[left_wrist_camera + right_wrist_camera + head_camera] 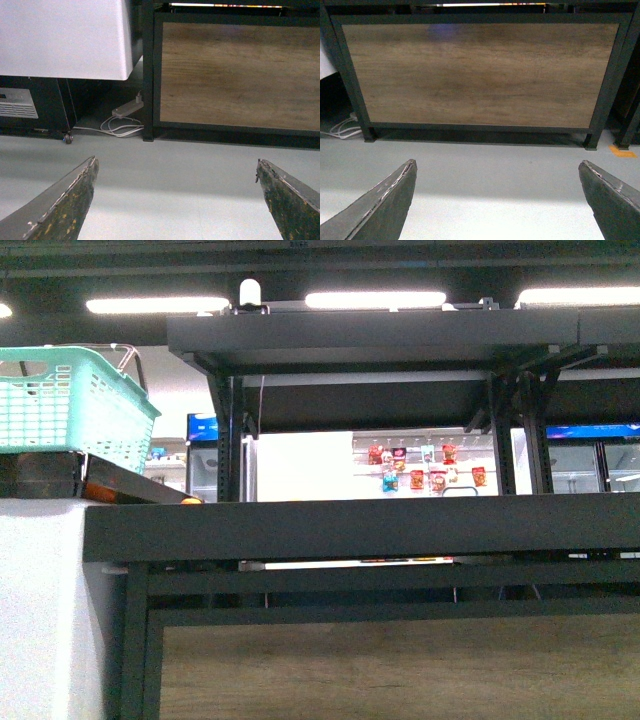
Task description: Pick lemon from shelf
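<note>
The shelf (360, 527) is a black metal rack that fills the front view, its thick board edge at eye level and an upper board above. The lemon is out of view in every frame. Neither arm appears in the front view. My left gripper (176, 167) is open over the grey floor, facing the rack's wood panel (240, 75). My right gripper (497, 167) is open too, low above the floor before the same kind of panel (480, 75). Nothing sits between either pair of fingers.
A teal basket (70, 405) stands on a white counter (45, 610) left of the rack, with a small orange fruit (190, 501) just showing beside it. A power strip with white cables (125, 117) lies on the floor by the rack's leg. Orange floor tape (622, 152) marks the right.
</note>
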You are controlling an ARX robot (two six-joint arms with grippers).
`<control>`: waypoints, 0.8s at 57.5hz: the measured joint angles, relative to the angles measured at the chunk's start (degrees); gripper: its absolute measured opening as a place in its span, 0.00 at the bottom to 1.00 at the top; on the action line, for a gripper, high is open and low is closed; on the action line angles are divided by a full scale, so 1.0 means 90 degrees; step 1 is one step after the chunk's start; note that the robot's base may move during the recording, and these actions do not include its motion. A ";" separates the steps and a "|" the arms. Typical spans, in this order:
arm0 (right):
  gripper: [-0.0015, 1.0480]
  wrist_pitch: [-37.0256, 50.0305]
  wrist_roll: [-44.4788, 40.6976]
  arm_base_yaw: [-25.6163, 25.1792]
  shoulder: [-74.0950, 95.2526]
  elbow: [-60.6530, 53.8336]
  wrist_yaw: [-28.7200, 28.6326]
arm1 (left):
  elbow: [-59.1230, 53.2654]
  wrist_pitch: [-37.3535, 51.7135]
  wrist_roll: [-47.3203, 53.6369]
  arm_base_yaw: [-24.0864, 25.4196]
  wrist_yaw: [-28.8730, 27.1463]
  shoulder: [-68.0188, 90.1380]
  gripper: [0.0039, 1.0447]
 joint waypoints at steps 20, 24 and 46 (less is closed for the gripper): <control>0.93 0.0002 0.0000 0.0000 -0.0002 0.0000 -0.0005 | 0.0000 0.0000 0.0000 0.0000 0.0005 0.0002 0.93; 0.93 0.0002 0.0000 0.0000 0.0000 -0.0002 -0.0002 | 0.0000 0.0000 0.0000 0.0000 0.0000 0.0002 0.93; 0.93 0.0002 0.0000 0.0000 0.0000 -0.0002 -0.0002 | 0.0000 0.0000 0.0000 0.0000 0.0000 0.0002 0.93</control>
